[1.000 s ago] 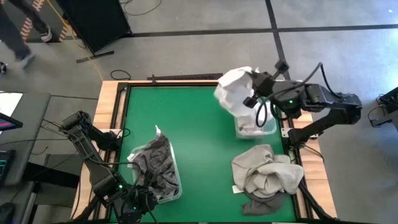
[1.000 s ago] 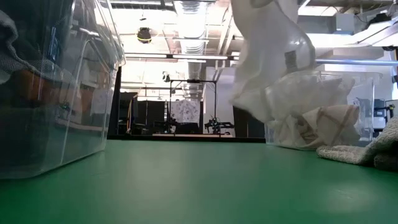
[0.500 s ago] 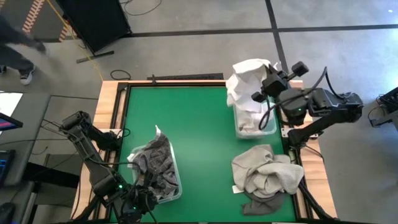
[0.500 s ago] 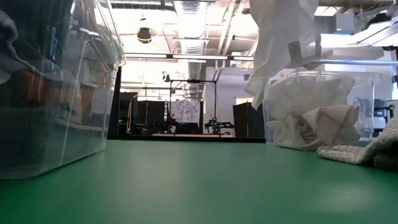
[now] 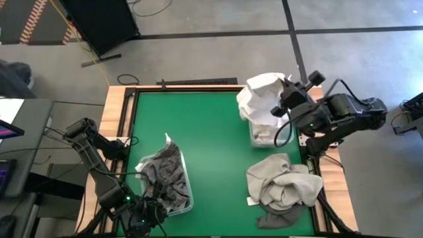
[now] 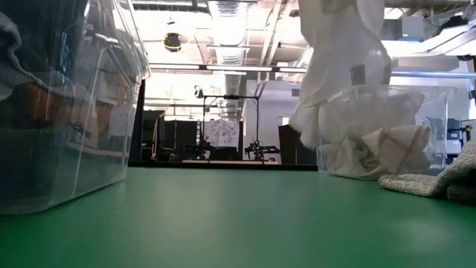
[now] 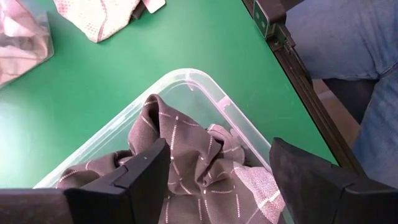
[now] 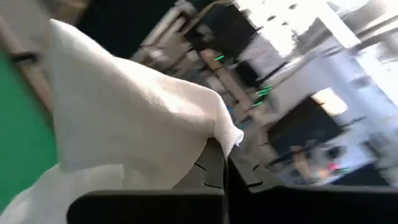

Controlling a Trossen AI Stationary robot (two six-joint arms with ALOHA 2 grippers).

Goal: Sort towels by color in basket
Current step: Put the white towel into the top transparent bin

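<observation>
middle: I see bare green table (image 5: 211, 145), easy to pass
left: clear bin (image 5: 187, 192) blocks
right: towel pile (image 5: 283, 185) blocks

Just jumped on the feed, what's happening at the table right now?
The right gripper, jaws shut, holds a white towel that hangs over the clear bin at the table's right, which already has pale cloths in it. The left gripper hangs open above the other bin, which holds dark grey towels. A pile of beige-grey towels lies unsorted on the green table.

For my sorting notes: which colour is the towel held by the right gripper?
White towel; plain, no pattern visible. The high view shows it best.
</observation>
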